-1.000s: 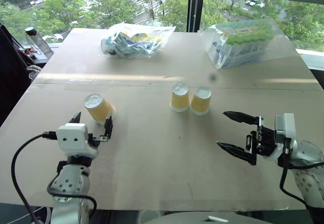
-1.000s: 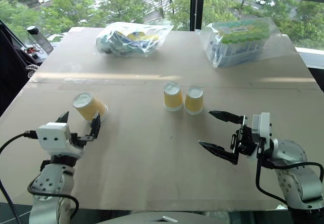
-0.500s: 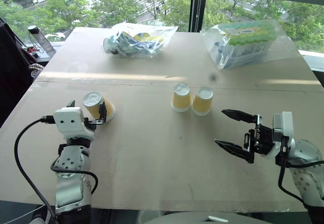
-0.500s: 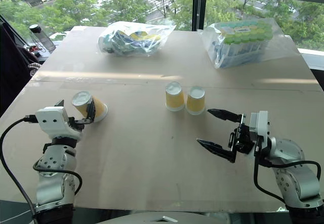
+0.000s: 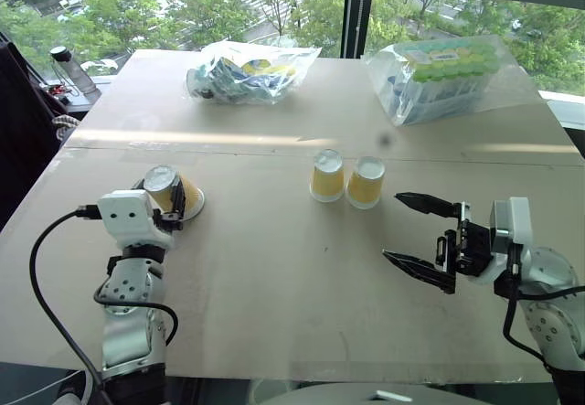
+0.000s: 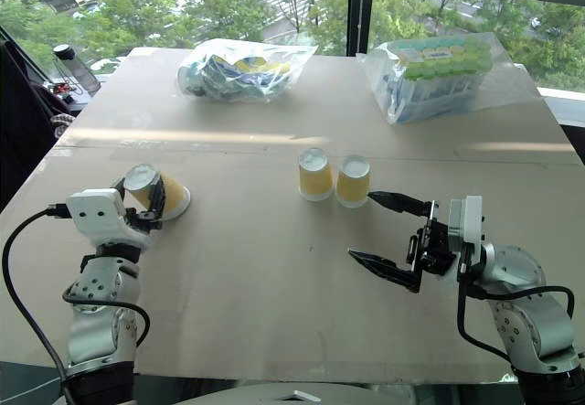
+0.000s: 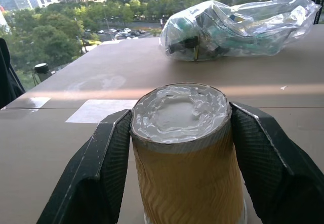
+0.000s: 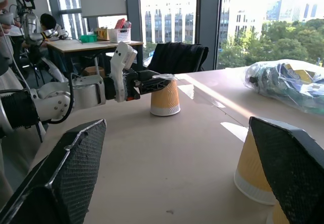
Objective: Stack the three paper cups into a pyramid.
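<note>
The left gripper [image 7: 179, 148] clamps an upturned paper cup [image 7: 185, 153] on the table [image 5: 274, 268]; two more cups [image 5: 345, 178] stand mid-table near the right gripper [image 5: 422, 242], its fingers spread wide.

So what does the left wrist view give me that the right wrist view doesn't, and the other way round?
Left wrist view: the upside-down cup close up, a finger against each side, its crinkled white base facing the camera.

Right wrist view: the left gripper from the side, clamped near that cup's top while its rim sits on the table; a base cup close by; the right jaws wide open, holding nothing.

Both: the gripped cup and a clear bag of goods.
</note>
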